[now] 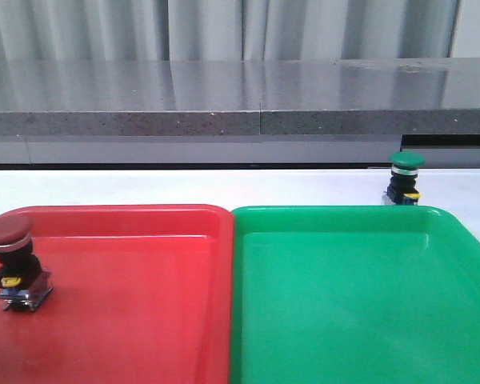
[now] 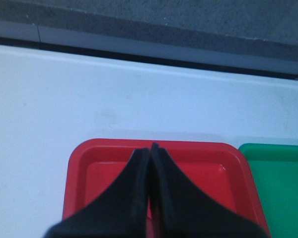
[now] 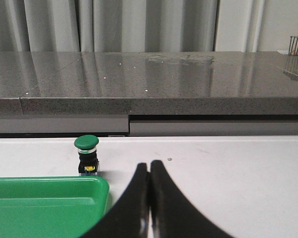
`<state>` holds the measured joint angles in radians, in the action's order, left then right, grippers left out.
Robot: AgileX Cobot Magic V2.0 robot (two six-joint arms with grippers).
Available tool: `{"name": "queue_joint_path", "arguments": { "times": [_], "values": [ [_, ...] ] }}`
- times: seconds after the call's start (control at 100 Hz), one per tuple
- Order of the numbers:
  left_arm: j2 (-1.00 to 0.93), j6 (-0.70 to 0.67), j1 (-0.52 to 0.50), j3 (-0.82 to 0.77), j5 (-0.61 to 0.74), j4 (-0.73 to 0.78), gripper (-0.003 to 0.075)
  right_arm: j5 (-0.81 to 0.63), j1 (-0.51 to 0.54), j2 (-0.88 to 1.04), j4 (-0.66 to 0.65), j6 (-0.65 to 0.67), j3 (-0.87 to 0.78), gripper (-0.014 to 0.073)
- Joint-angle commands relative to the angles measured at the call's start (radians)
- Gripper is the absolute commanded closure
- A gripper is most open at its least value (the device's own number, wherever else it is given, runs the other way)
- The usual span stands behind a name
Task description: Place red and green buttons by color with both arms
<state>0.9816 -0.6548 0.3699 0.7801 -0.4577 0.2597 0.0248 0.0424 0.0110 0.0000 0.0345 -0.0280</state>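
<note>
Grey curtains hang behind a long grey stone counter (image 1: 240,100), and in front of it I see one white table (image 1: 144,186). I count two trays on the table, set side by side with their long edges touching: one red tray (image 1: 144,320) on the left and one green tray (image 1: 344,320) on the right.

I count two buttons. One red button (image 1: 12,260) stands upright inside the red tray, close to its left rim, with its dark red cap on top and its clear base on the tray floor. One green button (image 1: 404,178) stands upright on the bare table, just beyond the far right corner of the green tray and outside it. My right wrist view confirms this: the button sits near the tray's corner, not in it.

I count two grippers, neither visible from the front. My left gripper (image 2: 150,148) is over the red tray with its two fingers pressed together, holding nothing. My right gripper (image 3: 149,166) is over the white table beside the green tray, its fingers likewise closed together on nothing, with the green button apart from them.
</note>
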Motion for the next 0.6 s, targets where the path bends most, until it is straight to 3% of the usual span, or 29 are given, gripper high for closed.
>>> {"name": "queue_joint_path", "arguments": {
  "times": [0.0,0.59],
  "values": [
    [-0.067,0.001,-0.006,0.006,0.041,0.046,0.0741,-0.089,0.003,0.022,-0.007,-0.003,0.019,0.0658],
    [-0.449,0.002,-0.006,-0.260,0.011,0.148,0.0741,-0.089,0.003,0.022,-0.007,-0.003,0.019,0.0658]
  ]
}}
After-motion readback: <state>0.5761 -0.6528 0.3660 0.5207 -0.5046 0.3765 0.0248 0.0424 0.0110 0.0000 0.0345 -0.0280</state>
